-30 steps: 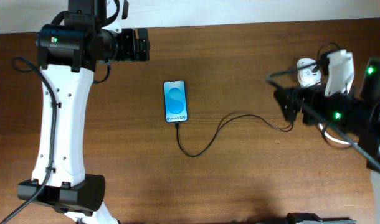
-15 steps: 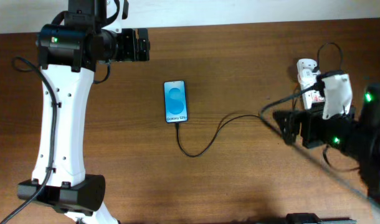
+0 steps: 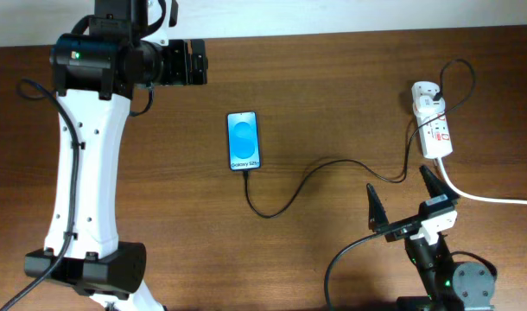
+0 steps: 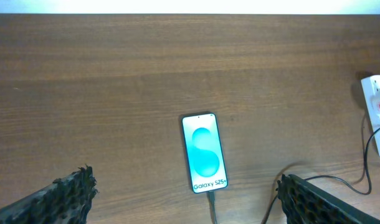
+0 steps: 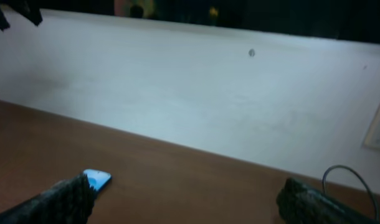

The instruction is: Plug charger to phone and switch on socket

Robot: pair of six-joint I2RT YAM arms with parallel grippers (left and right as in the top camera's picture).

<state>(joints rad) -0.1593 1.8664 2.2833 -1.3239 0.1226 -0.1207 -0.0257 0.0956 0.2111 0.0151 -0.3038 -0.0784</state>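
The brown wooden table (image 3: 333, 86) filled the overhead view. My white left arm (image 3: 82, 173) ran up the 9 o'clock side, and my left gripper (image 4: 184, 190) hung at 11 o'clock with its fingers spread wide, holding nothing. My right gripper (image 3: 402, 197) sat at 5 o'clock, fingers likewise parted and empty. The white oblong power strip with red marks (image 3: 434, 130) lay at 2 o'clock, well apart from both grippers. The slim blue-screened smartphone (image 3: 244, 141) lay flat, just toward 10 o'clock from the table's centre. The thin black charger cable (image 3: 315, 173) curved from the strip to meet the phone's 6 o'clock edge.
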